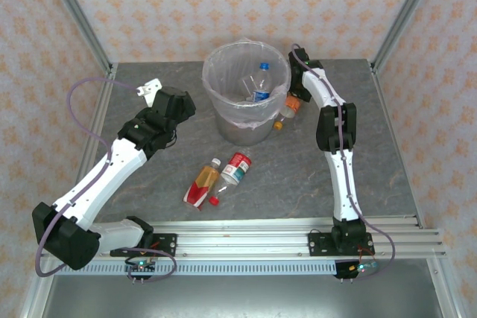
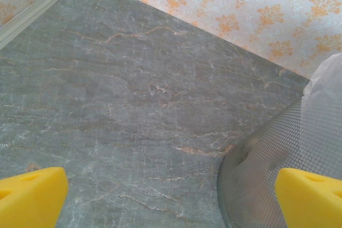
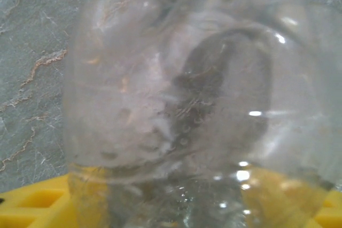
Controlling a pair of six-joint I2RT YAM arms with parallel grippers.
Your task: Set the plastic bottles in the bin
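Right tool (image 1: 294, 99) clamps clear bottle (image 3: 176, 105) beside bin (image 1: 238, 128); left tool (image 2: 171, 198) apart.

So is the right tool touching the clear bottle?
Touching. In the right wrist view the clear bottle sits pinched between the right tool's yellow fingers.

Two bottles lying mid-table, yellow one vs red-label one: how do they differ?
The yellow bottle is yellow with a red base end; the red-label bottle has a red-and-white label on clear plastic. The yellow bottle's white cap points toward the bin; the red-label bottle's neck points away from it. Both lie on their sides, next to each other, outside the bin.
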